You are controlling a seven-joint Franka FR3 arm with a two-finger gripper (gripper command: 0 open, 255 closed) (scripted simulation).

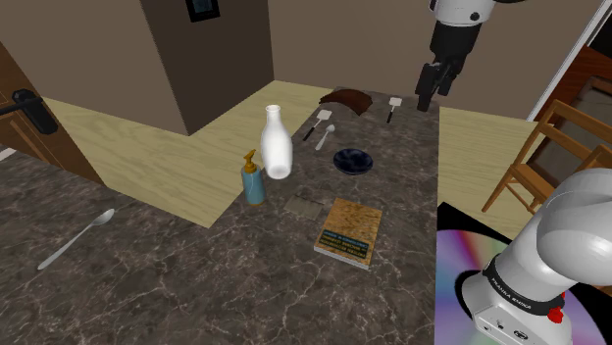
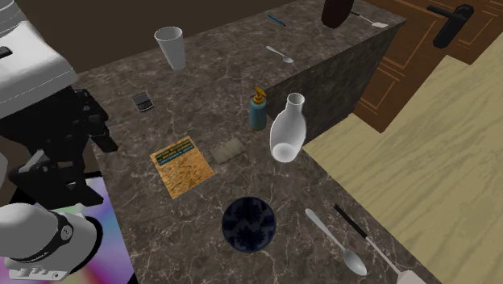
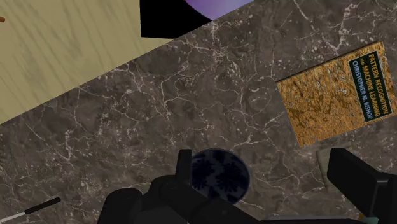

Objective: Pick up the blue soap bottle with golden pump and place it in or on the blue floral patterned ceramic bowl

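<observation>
The blue soap bottle (image 1: 254, 180) (image 2: 258, 111) with a golden pump stands upright on the dark marble counter (image 1: 196, 284), right beside a white vase (image 1: 277, 144) (image 2: 288, 131). The dark blue patterned bowl (image 1: 353, 161) (image 2: 250, 224) (image 3: 219, 173) sits a short way off, with nothing in it. My gripper (image 1: 428, 96) (image 3: 267, 168) hangs high in the air, above the counter beyond the bowl and far from the bottle. Its fingers (image 3: 350, 168) stand apart, open, with nothing between them. Past the fingers, the wrist view looks down on the bowl.
An orange-brown book (image 1: 349, 232) (image 2: 182, 165) (image 3: 337, 102) lies near the bowl, next to a small grey pad (image 1: 307, 205). A spoon (image 2: 342, 246) and a spatula (image 2: 379, 256) lie past the bowl. A white cup (image 2: 170, 47), a phone (image 2: 143, 102) and another spoon (image 1: 76, 238) lie farther out. A wooden chair (image 1: 549, 157) stands off the counter.
</observation>
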